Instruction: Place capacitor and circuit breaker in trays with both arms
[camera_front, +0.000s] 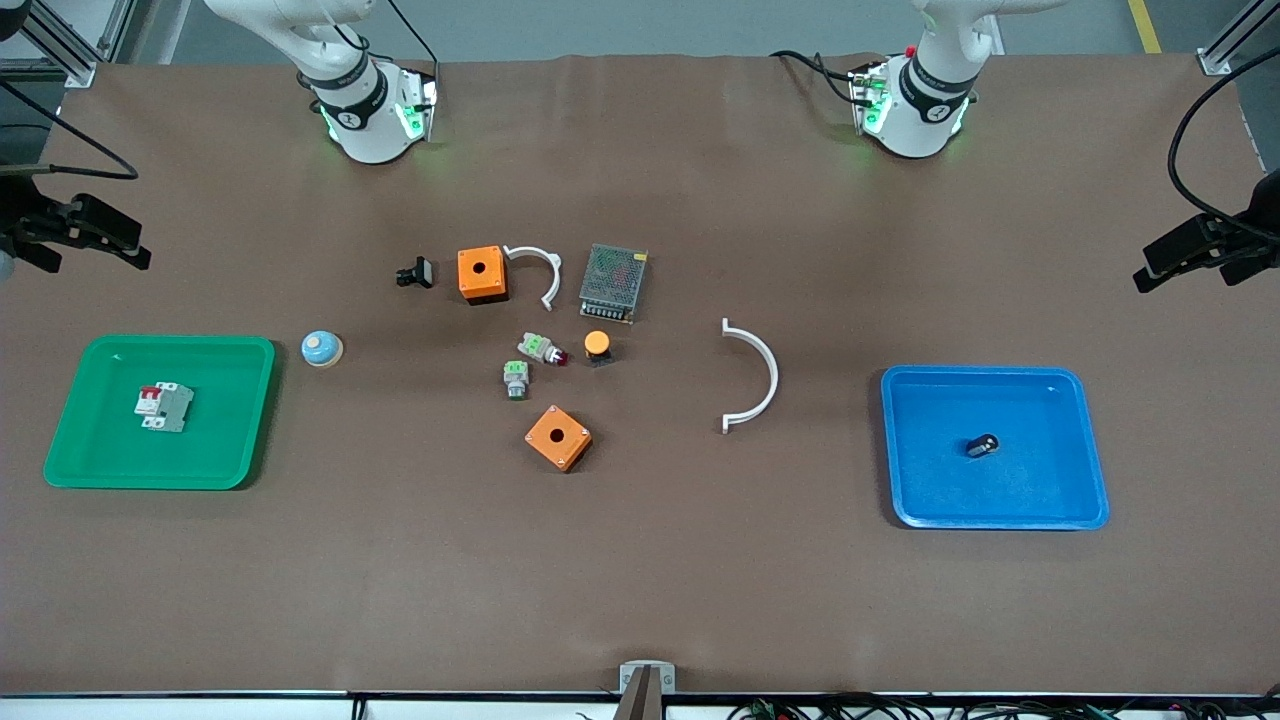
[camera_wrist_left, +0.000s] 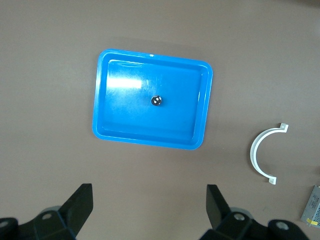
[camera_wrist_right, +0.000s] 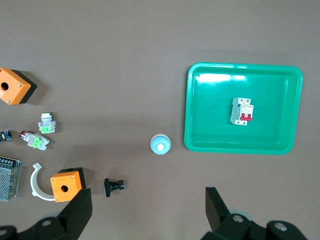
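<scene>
Left gripper (camera_wrist_left: 150, 202) and right gripper (camera_wrist_right: 148, 205): wide open, empty, high over counter (camera_front: 640, 580). Mid-frame: capacitor (camera_front: 982, 446) in blue tray (camera_front: 1000, 520), circuit breaker (camera_front: 165, 408) in green tray (camera_front: 150, 480). Risk: bumping a tray, rolling capacitor out.

You see the circuit breaker (camera_wrist_right: 242, 111) lying in the green tray (camera_wrist_right: 200, 100); right gripper (camera_wrist_right: 149, 209) fingers spread, holding nothing.

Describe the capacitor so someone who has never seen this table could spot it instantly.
Find the blue rectangular plastic tray at the left arm's end of the table. The capacitor is the tiny black cylinder with a pale silvery end lying near its middle. It is the only thing in that tray, unlike the white-grey circuit breaker in the green tray.
</scene>
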